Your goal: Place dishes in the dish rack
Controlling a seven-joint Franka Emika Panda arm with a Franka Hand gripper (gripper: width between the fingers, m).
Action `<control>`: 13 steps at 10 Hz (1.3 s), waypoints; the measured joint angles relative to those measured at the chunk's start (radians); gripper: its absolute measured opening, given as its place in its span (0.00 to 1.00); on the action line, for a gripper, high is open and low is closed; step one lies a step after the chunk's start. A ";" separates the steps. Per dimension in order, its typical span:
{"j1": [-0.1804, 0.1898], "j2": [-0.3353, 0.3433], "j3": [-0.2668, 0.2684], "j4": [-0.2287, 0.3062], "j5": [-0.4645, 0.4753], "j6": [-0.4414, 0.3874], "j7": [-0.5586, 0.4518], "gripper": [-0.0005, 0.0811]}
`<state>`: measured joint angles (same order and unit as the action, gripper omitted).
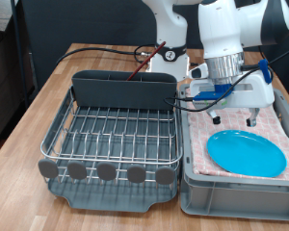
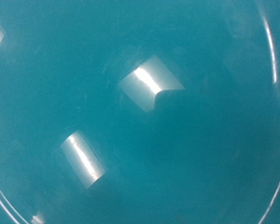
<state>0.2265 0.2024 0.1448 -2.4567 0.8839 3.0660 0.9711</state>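
Note:
The round light-blue plate (image 1: pixel 246 152) lies flat on the pink checkered cloth in the grey bin, and its glossy surface (image 2: pixel 140 121) fills the wrist view. My gripper (image 1: pixel 233 121) is open, fingers spread, just above the plate's far edge and holding nothing. The silver wire dish rack (image 1: pixel 111 130) on its dark grey tray stands at the exterior view's left, its grid bare. A reddish-brown wooden spoon (image 1: pixel 138 67) leans out of the grey caddy (image 1: pixel 123 89). No mug is in sight.
The grey bin (image 1: pixel 231 197) with the pink checkered cloth (image 1: pixel 279 125) sits right beside the rack on a wooden table (image 1: pixel 29 111). Cables and the robot base (image 1: pixel 169 43) are at the back. Round grey tabs (image 1: pixel 106 171) line the rack's front.

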 joint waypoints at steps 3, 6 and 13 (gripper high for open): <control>0.052 0.019 -0.060 0.005 -0.102 -0.001 0.110 0.99; 0.075 0.040 -0.083 0.016 -0.130 -0.002 0.149 0.99; 0.068 0.061 -0.074 0.026 -0.119 -0.002 0.148 0.85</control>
<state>0.2949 0.2629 0.0713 -2.4306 0.7644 3.0636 1.1191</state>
